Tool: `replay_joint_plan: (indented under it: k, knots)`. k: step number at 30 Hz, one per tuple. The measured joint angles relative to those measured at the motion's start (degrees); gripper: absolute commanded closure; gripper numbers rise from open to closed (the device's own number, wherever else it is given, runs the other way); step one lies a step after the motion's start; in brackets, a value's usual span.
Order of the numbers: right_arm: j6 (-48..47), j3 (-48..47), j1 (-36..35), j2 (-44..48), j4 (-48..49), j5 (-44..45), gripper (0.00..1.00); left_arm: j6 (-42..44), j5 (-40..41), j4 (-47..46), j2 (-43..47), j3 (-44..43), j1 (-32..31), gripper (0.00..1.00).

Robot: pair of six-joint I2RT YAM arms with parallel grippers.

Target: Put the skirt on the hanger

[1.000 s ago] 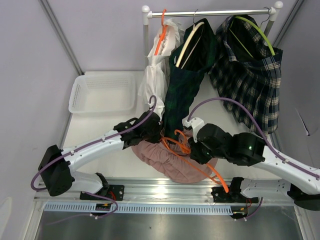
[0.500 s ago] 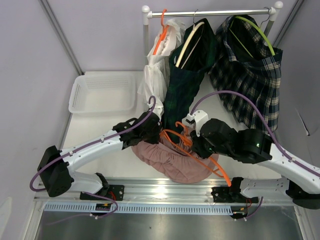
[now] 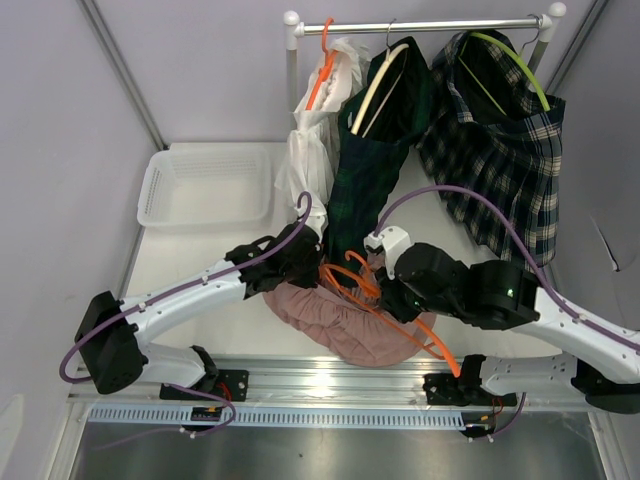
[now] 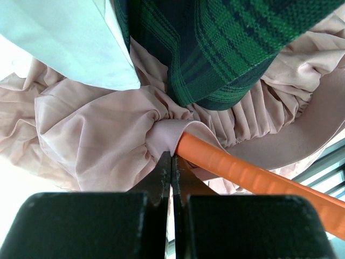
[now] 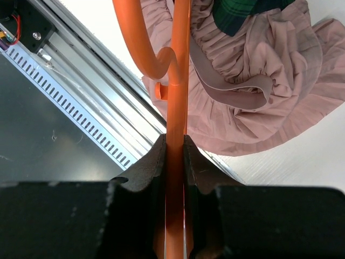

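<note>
- Skirts on the table: one. I log a pink pleated fabric skirt (image 3: 340, 322), heaped at the near edge of the white table (image 3: 215, 250), between the two grippers.
- Loose hangers: one. An orange plastic hanger (image 3: 437, 352) lies across the skirt, not on the rail.
- Metal clothes rail (image 3: 450, 24): one, at the far side, carrying three hung garments: a white garment (image 3: 312, 150) on a second orange hanger (image 3: 322, 62), a dark green plaid garment (image 3: 365, 180) on a cream hanger (image 3: 375, 92), and a navy and white plaid garment (image 3: 500, 160) on a lime-green hanger (image 3: 512, 62).
- White plastic basket (image 3: 160, 190): one, far left.
- Overhead view only: rail, basket and both arms. The arm bodies hide the fingertips there.
- Left wrist view only: the hanger's arm runs into a fold of skirt cloth just ahead of the fingers, with the green plaid hem hanging above.
- Right wrist view: the skirt's flat elastic waistband (image 5: 232, 96) and the hanger's hook curling left.
- Left gripper (image 4: 171, 162): jaws pressed together, pinching a bunched fold of the skirt right beside the hanger.
- Right gripper (image 5: 173, 148): clamped round the hanger's straight bar.
</note>
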State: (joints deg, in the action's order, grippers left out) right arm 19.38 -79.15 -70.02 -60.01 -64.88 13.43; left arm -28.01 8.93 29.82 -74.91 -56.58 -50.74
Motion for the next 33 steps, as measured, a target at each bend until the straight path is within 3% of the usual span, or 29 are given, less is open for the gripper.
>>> replay_joint_plan:
  k: [12,33]
  knots:
    - [0.0,3.0,-0.5,-1.2,2.3,-0.4,1.0,0.0,-0.1,1.5,4.3,0.0,-0.1,1.0]
    - [-5.6,14.1,0.5,1.2,19.0,-4.3,1.0,-0.3,2.5,8.1,11.9,-5.4,-5.6,1.0]
